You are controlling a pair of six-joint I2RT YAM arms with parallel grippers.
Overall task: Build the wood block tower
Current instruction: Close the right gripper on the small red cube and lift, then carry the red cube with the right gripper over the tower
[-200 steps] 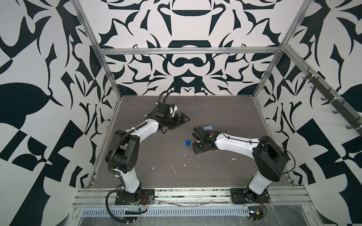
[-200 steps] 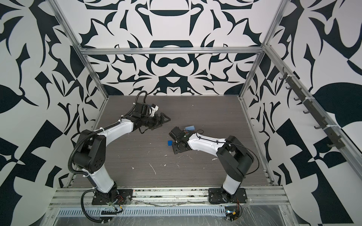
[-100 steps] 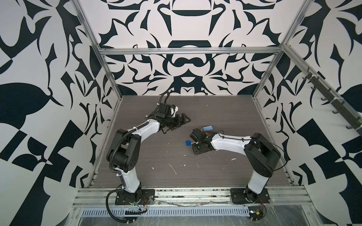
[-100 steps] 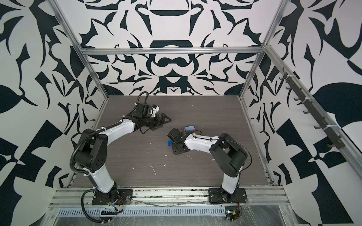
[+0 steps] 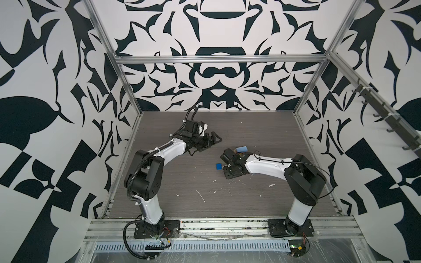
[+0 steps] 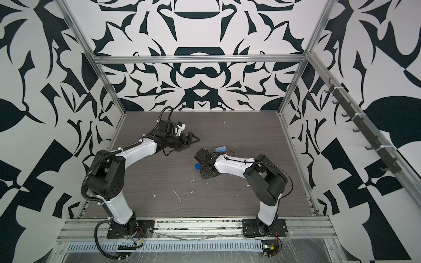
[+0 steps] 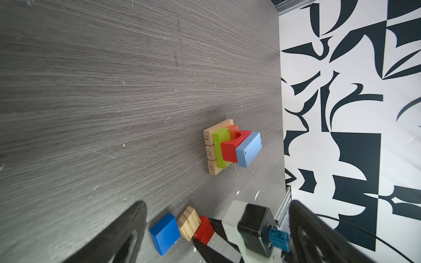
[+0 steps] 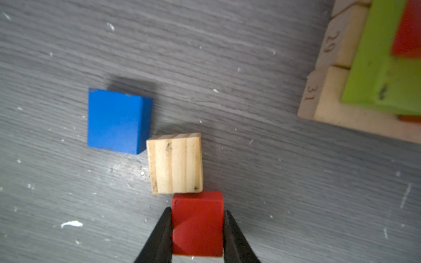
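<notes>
The partly built wood block tower [image 7: 230,145] stands right of mid-table: a tan plank base [image 7: 210,150], a lime green plank [image 7: 219,145], orange, a red arch block and a light blue block [image 7: 248,150] on top. In both top views mostly that light blue top [image 5: 242,149] [image 6: 220,149] shows. Three cubes lie in a row on the table: blue [image 8: 116,120], tan [image 8: 175,162] and red [image 8: 197,223]. My right gripper [image 8: 197,227] is shut on the red cube, which touches the tan one. My left gripper [image 7: 218,203] hangs open and empty above the table, left of the tower.
The tower's base corner [image 8: 330,91] sits close beside the cubes. White flecks dot the grey wood-grain table [image 5: 205,182]. Patterned walls and metal frame rails close the table in on three sides. In the top views the right arm hides the tan and red cubes; the blue cube [image 5: 218,166] shows.
The right gripper's jaws have closed onto the red cube after the arm reached a little further down. The left arm has barely moved and stays open.
</notes>
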